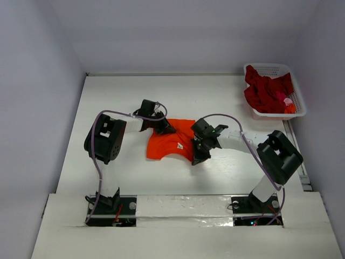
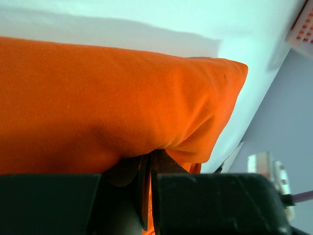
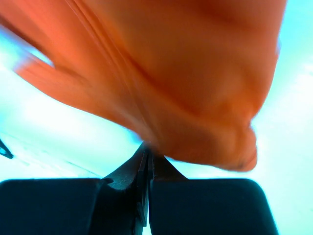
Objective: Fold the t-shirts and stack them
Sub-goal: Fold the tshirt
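The bright orange t-shirt [image 1: 171, 141] lies bunched in the middle of the table between my two grippers. My left gripper [image 1: 164, 128] is shut on its middle; the left wrist view shows the orange cloth [image 2: 112, 103] pinched between the jaws. My right gripper [image 1: 198, 154] is shut on the shirt's near right edge; in the right wrist view the cloth [image 3: 186, 83] hangs blurred from the closed fingertips. The dark red t-shirt [image 1: 265, 90] lies crumpled in the basket.
The white lattice basket [image 1: 299, 110] stands at the far right corner of the table, with a bit of pink and orange cloth [image 1: 288, 104] at its right side. Its corner shows in the left wrist view [image 2: 303, 29].
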`<state>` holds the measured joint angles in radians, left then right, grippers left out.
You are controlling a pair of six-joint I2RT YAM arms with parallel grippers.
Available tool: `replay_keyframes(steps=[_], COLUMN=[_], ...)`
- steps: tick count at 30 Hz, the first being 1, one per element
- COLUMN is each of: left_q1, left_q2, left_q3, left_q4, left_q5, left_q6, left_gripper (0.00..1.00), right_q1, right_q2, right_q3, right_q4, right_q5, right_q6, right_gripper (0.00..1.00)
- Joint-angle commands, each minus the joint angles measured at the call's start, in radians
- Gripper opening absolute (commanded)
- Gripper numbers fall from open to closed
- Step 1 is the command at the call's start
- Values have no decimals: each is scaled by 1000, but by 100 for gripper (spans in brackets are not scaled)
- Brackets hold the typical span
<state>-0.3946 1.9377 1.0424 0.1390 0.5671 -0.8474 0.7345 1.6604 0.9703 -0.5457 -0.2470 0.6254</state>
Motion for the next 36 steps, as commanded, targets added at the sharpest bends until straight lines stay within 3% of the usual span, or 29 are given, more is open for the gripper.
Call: replay_keyframes(steps=[1, 9, 16, 21, 36], left_q1=[52, 74, 74, 74, 53], left_q2=[58, 76, 46, 4, -215], left_q3=[10, 48, 44, 27, 44], left_q4=[-58, -84, -110, -118, -288], left_q5=[-128, -118, -108, -98, -62], left_q6=[53, 77, 96, 94, 140], left_gripper=[0, 0, 0, 0, 0], right_q1=[8, 8, -12, -37, -141], right_q2=[-27, -27, -51, 25, 358], right_q3=[-25, -9, 194, 385, 677], right_q4=[18, 0, -106, -158, -163], right_q5=[-20, -6, 61, 69, 17], right_q6=[13, 10, -6, -45, -145], right_gripper=[0, 0, 0, 0, 0])
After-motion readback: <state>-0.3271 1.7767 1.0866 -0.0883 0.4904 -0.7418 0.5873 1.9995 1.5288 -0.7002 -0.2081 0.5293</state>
